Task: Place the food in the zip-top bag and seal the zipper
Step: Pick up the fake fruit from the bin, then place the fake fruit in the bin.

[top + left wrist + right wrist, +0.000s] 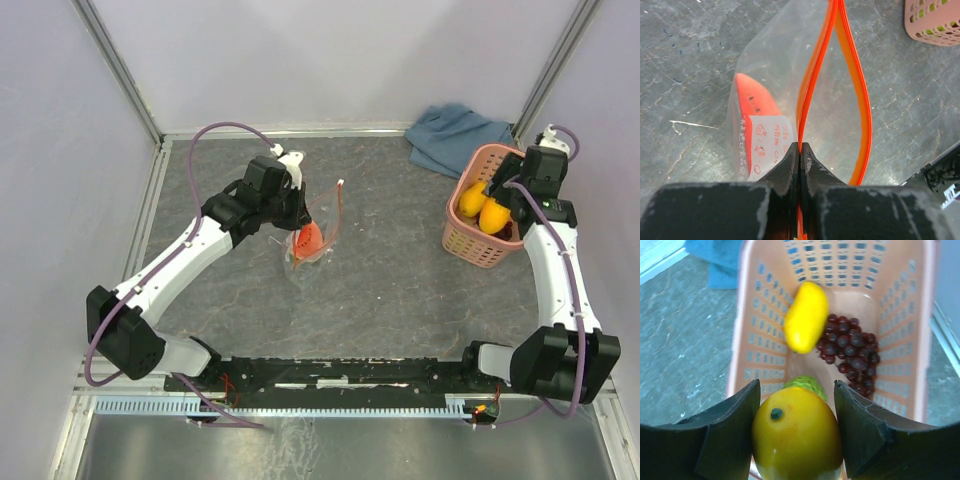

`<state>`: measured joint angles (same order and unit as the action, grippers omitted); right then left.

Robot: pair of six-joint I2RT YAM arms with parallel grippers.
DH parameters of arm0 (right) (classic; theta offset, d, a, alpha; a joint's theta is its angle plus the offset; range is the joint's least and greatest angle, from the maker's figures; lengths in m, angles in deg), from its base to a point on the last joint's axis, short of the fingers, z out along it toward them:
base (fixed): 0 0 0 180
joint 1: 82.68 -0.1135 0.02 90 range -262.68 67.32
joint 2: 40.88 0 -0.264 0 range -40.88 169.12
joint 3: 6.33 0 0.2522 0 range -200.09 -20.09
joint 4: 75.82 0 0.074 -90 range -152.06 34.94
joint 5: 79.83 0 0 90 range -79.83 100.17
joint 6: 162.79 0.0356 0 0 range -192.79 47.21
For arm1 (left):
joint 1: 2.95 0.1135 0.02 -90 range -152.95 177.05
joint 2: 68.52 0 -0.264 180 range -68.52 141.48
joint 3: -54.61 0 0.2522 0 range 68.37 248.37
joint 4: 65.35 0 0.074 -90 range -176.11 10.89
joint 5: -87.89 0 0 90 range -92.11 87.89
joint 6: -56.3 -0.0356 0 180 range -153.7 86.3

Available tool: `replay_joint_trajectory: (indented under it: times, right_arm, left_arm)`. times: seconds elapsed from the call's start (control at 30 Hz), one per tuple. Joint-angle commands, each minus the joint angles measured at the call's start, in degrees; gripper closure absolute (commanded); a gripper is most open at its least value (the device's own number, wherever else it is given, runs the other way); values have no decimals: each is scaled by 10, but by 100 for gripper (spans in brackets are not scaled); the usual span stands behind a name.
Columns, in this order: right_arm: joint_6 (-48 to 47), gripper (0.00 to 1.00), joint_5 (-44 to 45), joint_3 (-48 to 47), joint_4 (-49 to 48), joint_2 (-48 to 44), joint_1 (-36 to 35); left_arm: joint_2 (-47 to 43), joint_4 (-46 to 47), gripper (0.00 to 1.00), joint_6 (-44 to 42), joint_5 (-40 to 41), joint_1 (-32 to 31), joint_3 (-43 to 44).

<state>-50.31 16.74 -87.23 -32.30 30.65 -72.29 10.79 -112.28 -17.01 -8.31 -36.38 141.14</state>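
Our left gripper [800, 150] is pinched tight on the thin red-orange zipper [863, 95], holding the crinkly clear zip-top bag [775, 55] open, the watermelon wedge [752, 100] inside. Well to its right, our right gripper [797, 405] clasps the smooth orange fruit [797, 440] over the pink lattice basket [757, 340], where the yellow oblong fruit [806, 316] and grapes [850, 350] lie; its next move, we judge, is a release into that basket.

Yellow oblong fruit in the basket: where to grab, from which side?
Grip the yellow oblong fruit at its middle, across the short width, probably straight down through the open top of the basket. It lies lengthwise along one wall with grapes beside it; walls block side approaches.
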Motion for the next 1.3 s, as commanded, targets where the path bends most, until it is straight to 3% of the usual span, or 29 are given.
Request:
replay_joint_trajectory:
  times: [0.0,0.27,0.43,0.8,1.07,1.27]
  right_arm:
    - [-20,67,-37,3,-57,-38,-43]
    - [-30,69,127,14,-44,7,-41]
    - [-22,68,105,5,-49,53,-25]
    - [-8,56,59,-19,5,190,-14]
    - [-10,30,0,-58,59,244,2]
    - [-18,19,-18,-58,95,224,9]
  left_arm:
    - [0,5,97,-26,-53,3,16]
    - [14,3,97,-23,-79,3,18]
    - [12,2,97,-24,-75,3,18]
    - [14,-2,97,-24,-74,3,18]
    - [16,-6,97,-25,-71,3,19]
    - [20,-9,97,-26,-72,3,20]
